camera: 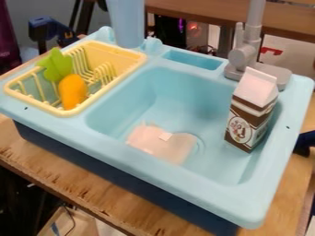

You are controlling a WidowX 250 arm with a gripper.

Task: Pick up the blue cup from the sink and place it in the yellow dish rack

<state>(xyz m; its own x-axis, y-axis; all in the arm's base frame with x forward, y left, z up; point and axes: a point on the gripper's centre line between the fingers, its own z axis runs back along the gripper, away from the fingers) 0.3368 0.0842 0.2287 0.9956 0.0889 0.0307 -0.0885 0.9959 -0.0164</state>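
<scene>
Tabletop (71,170) of bare wood, chipped and dark-marked along the near edge, beneath a light-blue toy sink (184,185) with a dark-blue base (123,169). Upright in the basin (138,92), toward the right end: brown-and-white carton (250,113). Low on the basin floor: pale pink piece (159,142). In the yellow rack (126,54), left: orange toy vegetable (73,92) with green top (56,65). Grey faucet (244,53) at the back rim. Behind: brown wooden board (197,14), small red glow (194,28). Pincer: cannot tell whether spread or pressed together.
</scene>
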